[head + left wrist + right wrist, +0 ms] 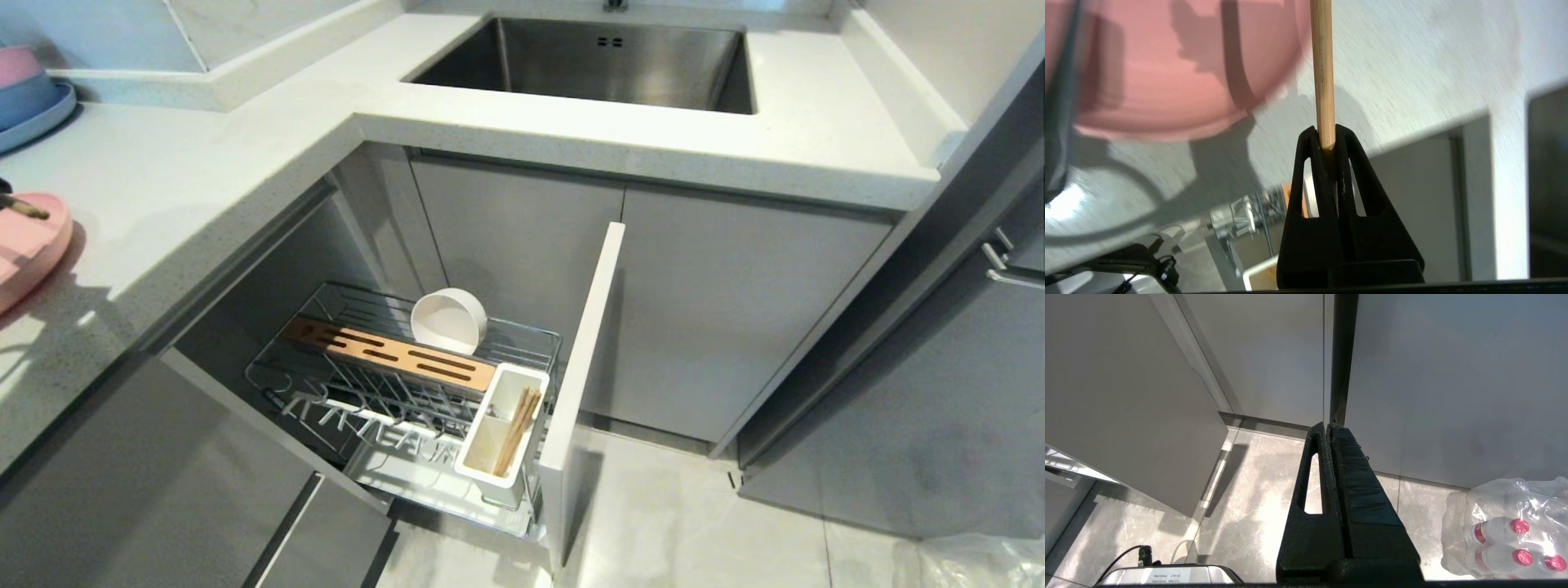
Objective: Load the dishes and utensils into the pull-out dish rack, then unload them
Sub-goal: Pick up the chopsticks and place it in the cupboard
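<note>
The left gripper [1327, 136] is clenching one chopstick [1322, 69] over the pink plate [1167, 69] on the left counter [204, 180], apparently carrying it towards the rack's caddy [502, 433].

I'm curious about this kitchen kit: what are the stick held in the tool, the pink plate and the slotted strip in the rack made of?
The chopstick in the left tool looks like pale, unvarnished wood or bamboo, with faint grain. The pink plate seems matte plastic, evenly coloured and without gloss, though ceramic can't be excluded. The slotted strip looks like warm brown wood.
</note>
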